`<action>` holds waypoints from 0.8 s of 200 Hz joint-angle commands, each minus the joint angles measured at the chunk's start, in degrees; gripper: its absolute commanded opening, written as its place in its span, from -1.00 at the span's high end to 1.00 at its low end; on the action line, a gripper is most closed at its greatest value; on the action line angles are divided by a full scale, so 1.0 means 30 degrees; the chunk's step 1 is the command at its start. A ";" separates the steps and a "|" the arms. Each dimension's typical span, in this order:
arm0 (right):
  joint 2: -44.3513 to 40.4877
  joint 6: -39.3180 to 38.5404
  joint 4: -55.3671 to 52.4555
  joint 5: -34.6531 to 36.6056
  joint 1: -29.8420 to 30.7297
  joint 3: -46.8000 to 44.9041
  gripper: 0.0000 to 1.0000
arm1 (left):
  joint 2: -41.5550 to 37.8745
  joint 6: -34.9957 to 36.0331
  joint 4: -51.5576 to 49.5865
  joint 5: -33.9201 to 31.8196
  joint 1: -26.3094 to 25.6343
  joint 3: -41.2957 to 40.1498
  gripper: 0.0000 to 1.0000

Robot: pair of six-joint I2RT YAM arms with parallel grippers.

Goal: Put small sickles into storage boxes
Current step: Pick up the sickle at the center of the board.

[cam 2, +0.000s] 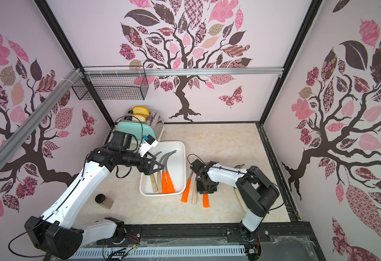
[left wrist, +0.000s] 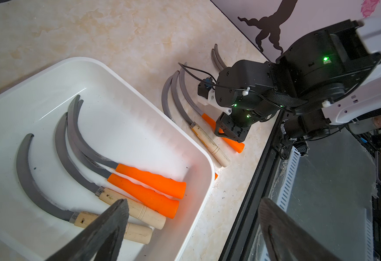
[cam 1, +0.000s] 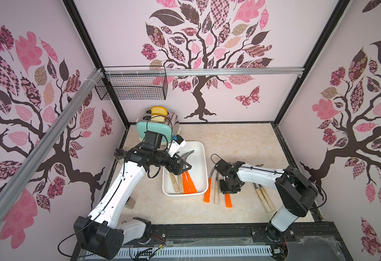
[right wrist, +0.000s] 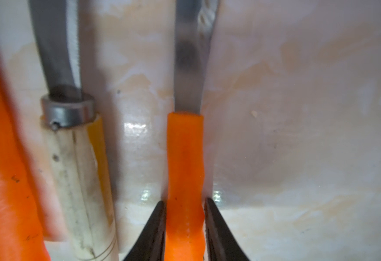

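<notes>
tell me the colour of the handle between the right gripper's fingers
Bright orange. The handle at the right gripper shows best in the right wrist view.

Mint toaster (cam 1: 163, 127) with bread (cam 1: 159, 110), hanging wire basket (cam 1: 133, 87), dark-lidded jar (cam 2: 104, 200)

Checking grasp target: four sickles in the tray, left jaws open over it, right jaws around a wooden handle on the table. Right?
Wrong handle: the right wrist view shows the right gripper around an orange-handled sickle, not a wooden one. The tray count and open left gripper are correct.
</notes>
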 commanded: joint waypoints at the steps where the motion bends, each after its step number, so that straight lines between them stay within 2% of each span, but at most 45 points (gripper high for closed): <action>1: 0.0936 0.0114 0.0644 -0.0397 0.0123 -0.0764 0.37 | 0.0005 0.0210 -0.0156 0.0294 -0.0079 0.0354 -0.88; 41: 0.1082 -0.0054 0.0645 -0.0410 0.0122 -0.0747 0.47 | 0.0060 0.0085 -0.0028 0.0293 -0.0070 0.0461 -0.88; 89: 0.1097 -0.0091 0.0761 -0.0339 0.0122 -0.0885 0.68 | 0.0045 0.0090 -0.0025 0.0241 -0.0079 0.0539 -0.88; 160: 0.0761 -0.0053 0.0439 0.0135 0.0135 -0.0859 0.86 | 0.0224 0.0015 -0.0071 0.0145 -0.0078 0.0688 -0.88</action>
